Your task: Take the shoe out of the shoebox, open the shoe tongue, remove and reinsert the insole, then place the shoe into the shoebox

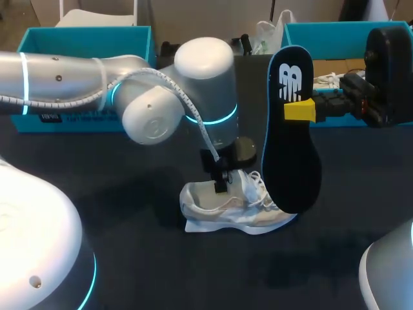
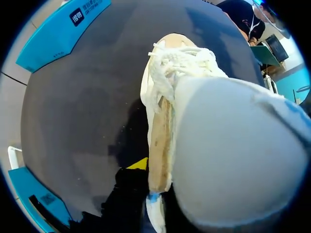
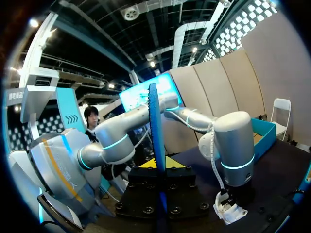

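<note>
While the insole hangs clear of the shoe: I judge the removal done and the reinsertion next.
Insole: dark with a bright blue edge, held upright in the air over the toe end of the shoe, wider end down, not inside it.
Right gripper: fingers clamped on the insole from two sides, up near its narrower, printed end; my right wrist view shows the insole edge-on between them.
Shoe: a white and cream sneaker standing on its sole on the dark tabletop, outside any box, laces loose.
Left gripper: down at the shoe's heel opening; whether it grips the collar or only rests there I cannot tell.
Shoeboxes: a left teal shoebox and a right teal shoebox sit at the back, well apart from the shoe.
How the insole should handle: light, thin and bendy, I judge; gripped at one end, the free end may sway and will buckle if I push it against the shoe's lining. I would feed the wide end in first.
How the shoe should handle: light, with a soft upper, likely to slide on the tabletop. The heel collar looks the firmest place to hold.
</note>
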Robot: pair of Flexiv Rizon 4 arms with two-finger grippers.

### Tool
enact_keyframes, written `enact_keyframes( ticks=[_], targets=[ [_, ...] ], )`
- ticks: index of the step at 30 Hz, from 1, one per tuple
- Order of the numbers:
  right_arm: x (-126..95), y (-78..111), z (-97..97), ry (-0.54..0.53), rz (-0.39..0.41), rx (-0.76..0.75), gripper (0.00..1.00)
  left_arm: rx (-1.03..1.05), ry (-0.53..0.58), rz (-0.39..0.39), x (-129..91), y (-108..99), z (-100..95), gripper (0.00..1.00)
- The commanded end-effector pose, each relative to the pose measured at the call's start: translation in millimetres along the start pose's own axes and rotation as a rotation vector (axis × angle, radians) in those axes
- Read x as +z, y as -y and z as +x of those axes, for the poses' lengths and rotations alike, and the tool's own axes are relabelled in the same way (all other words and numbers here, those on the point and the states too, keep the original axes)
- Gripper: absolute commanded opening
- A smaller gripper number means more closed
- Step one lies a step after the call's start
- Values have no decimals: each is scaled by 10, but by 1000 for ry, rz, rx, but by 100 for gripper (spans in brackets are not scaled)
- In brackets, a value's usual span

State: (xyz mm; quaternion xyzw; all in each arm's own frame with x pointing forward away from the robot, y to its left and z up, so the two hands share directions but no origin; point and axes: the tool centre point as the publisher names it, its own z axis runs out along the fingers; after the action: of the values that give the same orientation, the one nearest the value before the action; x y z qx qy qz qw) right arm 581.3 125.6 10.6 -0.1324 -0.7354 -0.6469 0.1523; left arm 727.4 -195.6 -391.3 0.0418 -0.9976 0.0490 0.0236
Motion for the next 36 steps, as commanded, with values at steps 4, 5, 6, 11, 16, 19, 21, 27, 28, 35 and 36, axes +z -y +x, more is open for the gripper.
enact_keyframes(
  ticks=[4,5,6,11,16,19,21,27,28,35,36],
  targets=[
    [24,-7,-13,0,1,1,0,77,-27,21,-114,-15,19,0],
    [24,-7,-13,0,1,1,0,101,-33,28,-135,-7,24,0],
    [24,-7,-13,0,1,1,0,117,-39,32,-157,0,26,0],
    [24,-7,-13,0,1,1,0,234,-14,-1,-303,36,40,0],
    [24,-7,-13,0,1,1,0,413,8,-28,-451,30,-28,0],
    [24,-7,-13,0,1,1,0,565,20,-20,-570,35,-69,0],
    [24,-7,-13,0,1,1,0,668,27,-7,-650,37,-83,0],
    [24,-7,-13,0,1,1,0,982,59,40,-873,-5,-167,0],
    [24,-7,-13,0,1,1,0,1025,66,42,-887,-5,-178,0],
    [24,-7,-13,0,1,1,0,1207,60,73,-938,-25,-131,0],
    [24,-7,-13,0,1,1,0,1207,60,73,-938,-25,-131,0]
  ],
)
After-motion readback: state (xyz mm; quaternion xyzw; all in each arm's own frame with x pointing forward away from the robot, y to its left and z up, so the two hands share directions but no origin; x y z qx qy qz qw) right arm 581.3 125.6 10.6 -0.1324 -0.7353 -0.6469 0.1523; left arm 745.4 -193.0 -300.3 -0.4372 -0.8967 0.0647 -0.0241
